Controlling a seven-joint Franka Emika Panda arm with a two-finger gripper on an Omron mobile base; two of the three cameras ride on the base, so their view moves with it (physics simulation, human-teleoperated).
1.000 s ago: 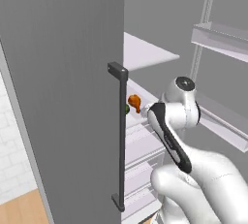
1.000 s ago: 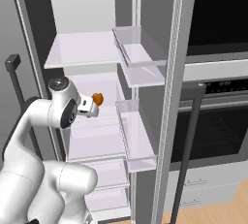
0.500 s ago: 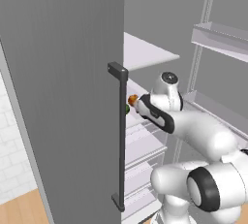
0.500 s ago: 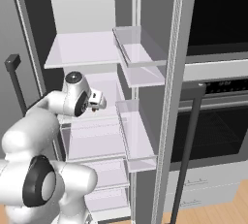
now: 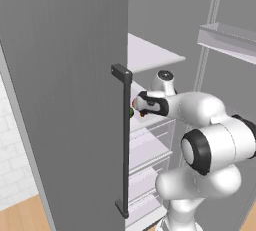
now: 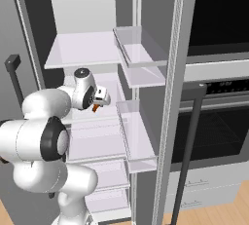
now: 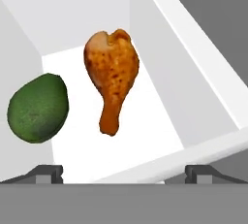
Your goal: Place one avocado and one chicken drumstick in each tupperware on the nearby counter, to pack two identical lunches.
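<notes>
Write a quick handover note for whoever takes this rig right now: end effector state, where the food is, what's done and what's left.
End effector: open, holding nothing, reaching into the open fridge over a white compartment.
Drumstick: lying in that compartment, ahead of the fingertips, bone end toward the camera.
Avocado: beside the drumstick, apart from it, left in the hand view.
Done: arm is lined up above the food; nothing picked up.
Left: grasp the drumstick or avocado, carry it out to a tupperware, and repeat until both lunches are packed. How full the tupperwares are cannot be told from here.
</notes>
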